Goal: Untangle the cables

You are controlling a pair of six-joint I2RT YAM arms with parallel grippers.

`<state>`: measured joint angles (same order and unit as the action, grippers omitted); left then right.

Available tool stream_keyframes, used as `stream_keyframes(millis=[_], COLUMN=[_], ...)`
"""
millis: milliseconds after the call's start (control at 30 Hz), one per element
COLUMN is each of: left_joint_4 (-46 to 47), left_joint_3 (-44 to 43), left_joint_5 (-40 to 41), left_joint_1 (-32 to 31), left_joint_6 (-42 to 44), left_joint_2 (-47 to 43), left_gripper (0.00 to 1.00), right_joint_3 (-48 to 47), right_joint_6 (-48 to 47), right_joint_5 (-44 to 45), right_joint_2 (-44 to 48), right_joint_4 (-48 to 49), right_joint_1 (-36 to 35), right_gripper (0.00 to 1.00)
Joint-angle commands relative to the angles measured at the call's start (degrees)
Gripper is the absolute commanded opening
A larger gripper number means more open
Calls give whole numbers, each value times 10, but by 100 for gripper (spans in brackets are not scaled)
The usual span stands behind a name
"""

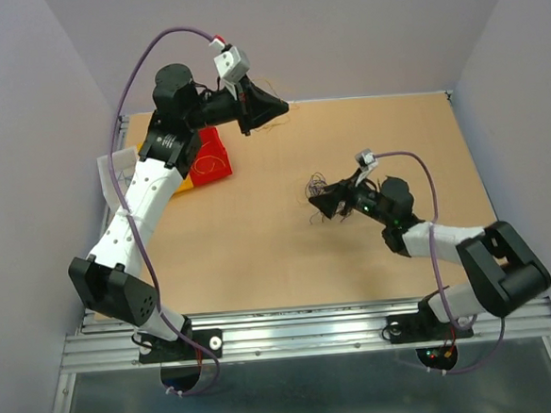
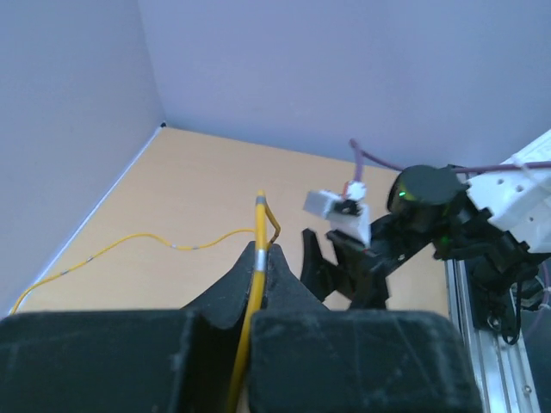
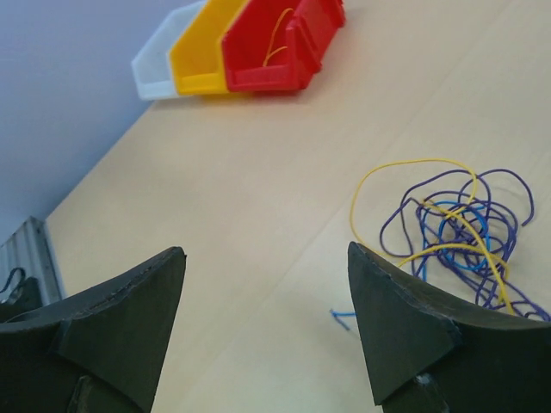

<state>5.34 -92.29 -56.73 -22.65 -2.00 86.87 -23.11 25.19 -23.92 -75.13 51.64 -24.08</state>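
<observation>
A tangle of thin purple-blue, blue and yellow cables (image 3: pixel 456 231) lies on the table under the tip of my right gripper (image 3: pixel 265 254), which is open and empty above the tabletop. In the top view the tangle (image 1: pixel 314 187) sits at the tip of the right gripper (image 1: pixel 325 204). My left gripper (image 1: pixel 276 107) is at the back of the table, raised. In the left wrist view it (image 2: pixel 261 256) is shut on a yellow cable (image 2: pixel 256 225), whose far part trails left across the table (image 2: pixel 129 242).
Red (image 1: pixel 212 156), yellow (image 1: pixel 185 183) and white (image 1: pixel 108 169) bins stand at the back left. The red bin (image 3: pixel 280 43) holds a yellow wire. Grey walls enclose the table on three sides. The metal rail (image 1: pixel 303 329) runs along the near edge.
</observation>
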Motion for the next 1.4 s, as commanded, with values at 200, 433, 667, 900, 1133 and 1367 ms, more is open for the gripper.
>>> stream_keyframes(millis=[200, 433, 667, 900, 1133, 1367], left_joint_4=[-38, -50, -102, -90, -85, -67], left_joint_3=[-61, -43, -50, 5, -28, -67], left_joint_5=[78, 222, 289, 416, 421, 419], left_joint_1=[16, 81, 161, 165, 184, 204], left_joint_6=[-5, 42, 43, 53, 2, -75], left_joint_2=[-21, 25, 110, 151, 232, 302], left_gripper=[0, 0, 0, 0, 0, 0], right_joint_3=[-174, -140, -121, -114, -115, -113], right_joint_6=[4, -8, -19, -16, -13, -15], right_joint_5=[-5, 13, 34, 44, 45, 45], right_joint_2=[-201, -158, -116, -104, -106, -100], right_joint_4=[22, 18, -4, -12, -14, -15], right_joint_1=[-2, -1, -1, -1, -1, -1], right_gripper=[72, 72, 72, 73, 73, 73])
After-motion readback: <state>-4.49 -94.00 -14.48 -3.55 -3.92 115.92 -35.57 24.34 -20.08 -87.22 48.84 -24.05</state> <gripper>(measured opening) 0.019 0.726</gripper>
